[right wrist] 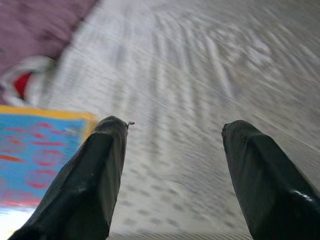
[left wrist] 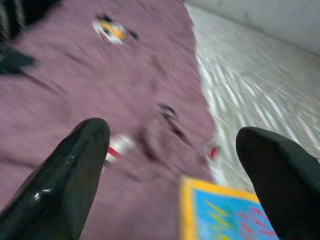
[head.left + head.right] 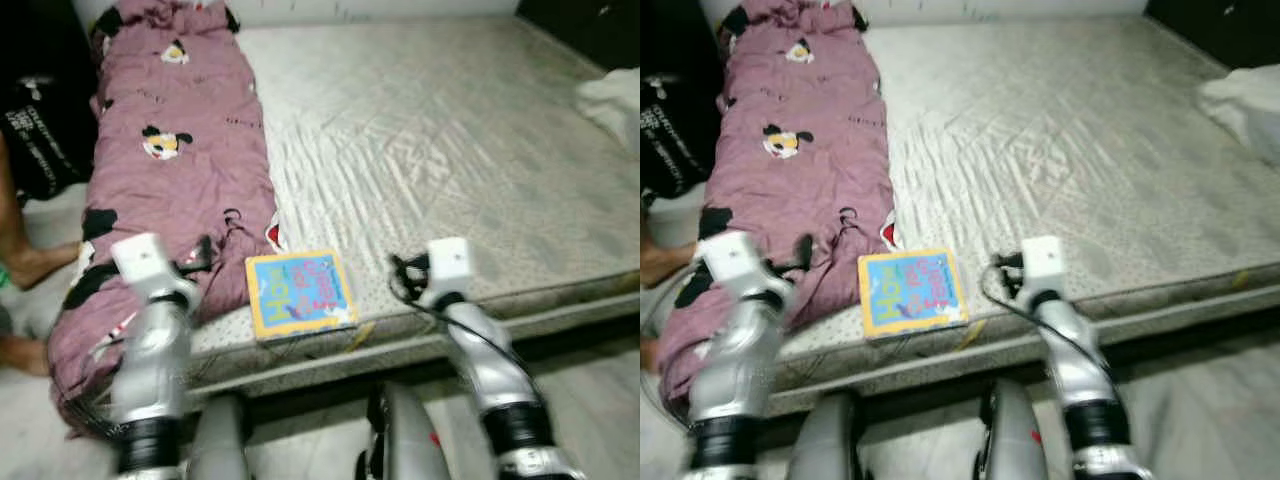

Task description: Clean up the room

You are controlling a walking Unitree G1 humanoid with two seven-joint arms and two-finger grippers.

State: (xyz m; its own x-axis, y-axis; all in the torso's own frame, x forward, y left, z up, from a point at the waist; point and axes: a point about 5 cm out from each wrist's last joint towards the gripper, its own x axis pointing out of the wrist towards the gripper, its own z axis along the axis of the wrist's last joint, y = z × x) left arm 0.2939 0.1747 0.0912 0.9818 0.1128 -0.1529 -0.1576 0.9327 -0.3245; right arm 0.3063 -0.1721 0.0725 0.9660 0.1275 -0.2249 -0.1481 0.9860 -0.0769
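Book [image 3: 299, 292] lies flat at the mattress [image 3: 450, 160] edge beside the purple blanket [image 3: 170, 180], head view showing both arms raised either side. Left gripper [image 2: 170, 150] spread wide over blanket and book corner. Right gripper [image 1: 172, 150] likewise agape above mattress; I'd judge it's approaching, a reach toward the book next.

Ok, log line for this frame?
left gripper open over blanket | right gripper open over mattress | book at bed edge, untouched

Head stereo pair looks forward and down over the near edge of the mattress [image 3: 420, 130], both eyes sharing the same scene. Each wrist cam sits low and close, looking along its own fingers; both also catch the blue book [image 3: 299, 293] and the purple blanket [image 3: 175, 150].
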